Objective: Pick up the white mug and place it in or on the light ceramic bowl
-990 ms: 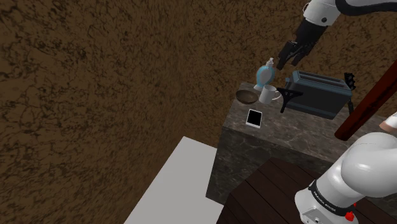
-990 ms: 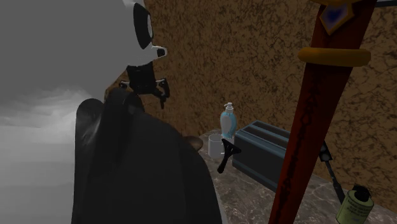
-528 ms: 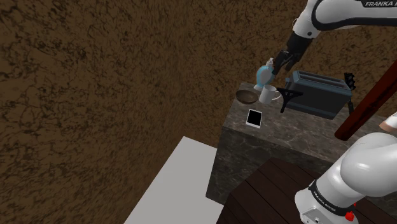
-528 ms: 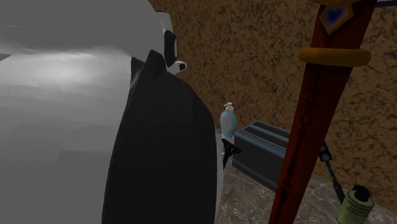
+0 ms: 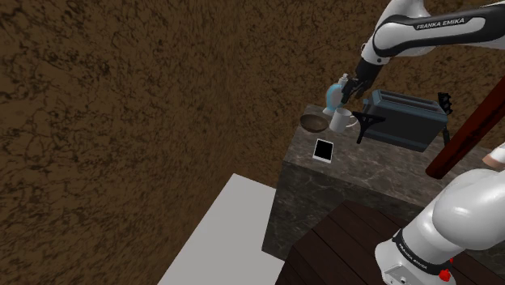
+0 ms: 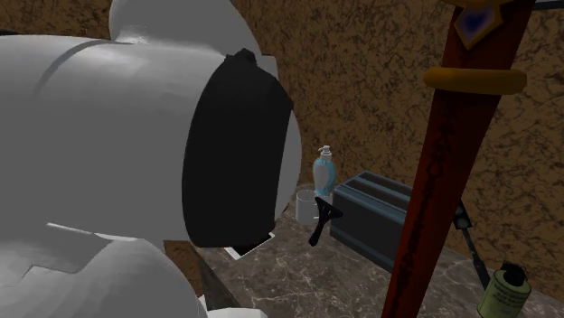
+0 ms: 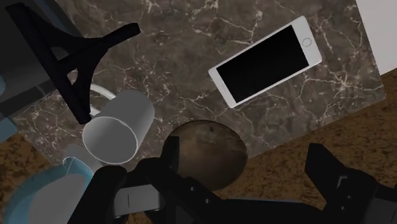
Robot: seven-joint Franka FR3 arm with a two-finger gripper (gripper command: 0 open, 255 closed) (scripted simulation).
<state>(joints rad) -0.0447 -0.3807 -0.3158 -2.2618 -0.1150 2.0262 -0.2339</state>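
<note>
While the mug (image 5: 341, 120) flanks the bowl (image 5: 311, 121), arm (image 5: 421, 32) seemingly reads FRANKA EMIKA.

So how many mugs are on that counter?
1. The white mug sits on the counter beside the brown bowl, close to the blue soap bottle. Another could be hidden behind the toaster.

The shoulder view looks down from high up, well in front of the toaster (image 5: 402, 120). The second exterior view sits low near the toaster, crowded by the arm (image 6: 136, 163). The wrist view looks straight down beside the toaster. All three share the mug (image 7: 118, 127) on the desk (image 7: 191, 57).
</note>
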